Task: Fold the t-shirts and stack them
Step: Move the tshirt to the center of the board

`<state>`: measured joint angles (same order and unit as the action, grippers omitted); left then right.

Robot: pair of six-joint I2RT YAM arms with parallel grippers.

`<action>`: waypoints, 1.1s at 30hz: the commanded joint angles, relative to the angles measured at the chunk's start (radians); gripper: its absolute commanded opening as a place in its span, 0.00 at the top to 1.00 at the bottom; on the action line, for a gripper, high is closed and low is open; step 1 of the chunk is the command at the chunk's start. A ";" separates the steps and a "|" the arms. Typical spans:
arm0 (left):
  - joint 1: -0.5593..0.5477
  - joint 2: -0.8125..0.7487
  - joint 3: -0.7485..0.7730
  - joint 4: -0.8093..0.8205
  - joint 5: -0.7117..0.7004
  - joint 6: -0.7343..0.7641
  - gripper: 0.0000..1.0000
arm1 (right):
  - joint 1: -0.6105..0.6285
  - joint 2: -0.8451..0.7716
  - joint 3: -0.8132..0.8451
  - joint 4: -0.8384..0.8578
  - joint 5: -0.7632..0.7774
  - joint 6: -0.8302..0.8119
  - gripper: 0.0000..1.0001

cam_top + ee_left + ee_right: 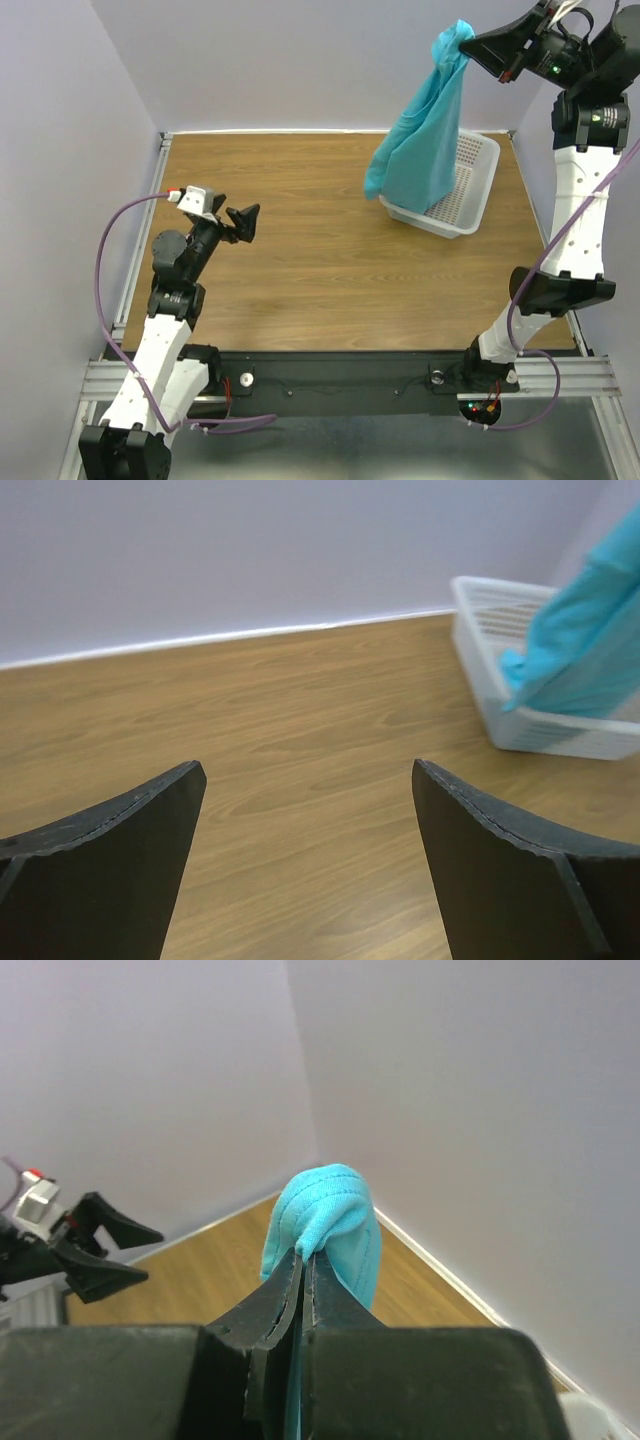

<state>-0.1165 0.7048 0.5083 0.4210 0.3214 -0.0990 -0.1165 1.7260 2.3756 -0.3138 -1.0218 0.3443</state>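
Observation:
A turquoise t-shirt point(424, 130) hangs in a long drape from my right gripper point(470, 38), which is raised high at the back right and shut on a bunched hem of the t-shirt point(325, 1225). The shirt's lower end dangles over the white basket point(474, 190), and I cannot tell whether it touches it. My left gripper point(243, 220) hovers over the left part of the table, open with nothing between its fingers point(130, 850). In the left wrist view the t-shirt point(585, 640) shows at the right, over the basket point(480, 630).
The white perforated basket stands at the back right corner of the wooden table point(300, 260). Lilac walls close in the back and both sides. A metal rail point(340, 380) with the arm bases runs along the near edge.

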 commanded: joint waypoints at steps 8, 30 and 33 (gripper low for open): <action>-0.302 0.332 0.367 0.371 0.277 -0.016 0.04 | 0.028 -0.071 -0.048 0.304 -0.165 0.292 0.99; -0.365 -0.138 -0.008 0.089 -0.386 0.041 0.04 | 0.367 -0.049 -0.045 0.928 -0.181 0.870 0.99; -0.365 -0.218 -0.010 0.027 -0.446 0.059 0.03 | 0.402 -0.039 -0.045 0.654 -0.153 0.546 0.99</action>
<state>-0.4843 0.5686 0.4984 0.4908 0.0154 -0.0593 0.2539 1.6890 2.3363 0.6838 -1.2152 1.2060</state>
